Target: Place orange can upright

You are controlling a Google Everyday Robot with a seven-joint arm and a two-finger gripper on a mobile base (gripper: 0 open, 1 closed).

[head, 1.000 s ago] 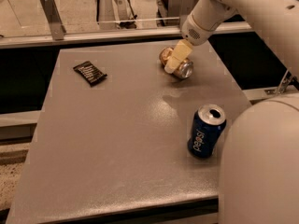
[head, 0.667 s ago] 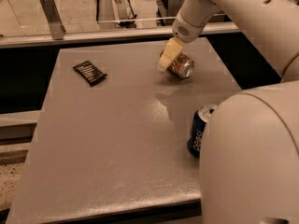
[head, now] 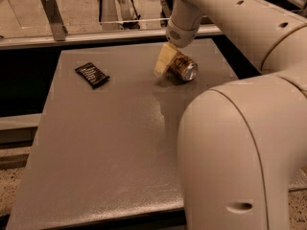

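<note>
The orange can lies on its side on the grey table, at the far right part, with its silver end facing front right. My gripper comes down from the arm above and sits right at the can's left side, touching or nearly touching it. The can rests on the table surface.
A small black packet lies at the far left of the table. My arm's large pale elbow fills the right foreground and hides the table's right side. A dark gap and a rail run behind the table.
My arm's elbow has swung left and closer, now covering the blue can that showed at the right. The gripper has moved a little left, and the orange can has hardly shifted.
</note>
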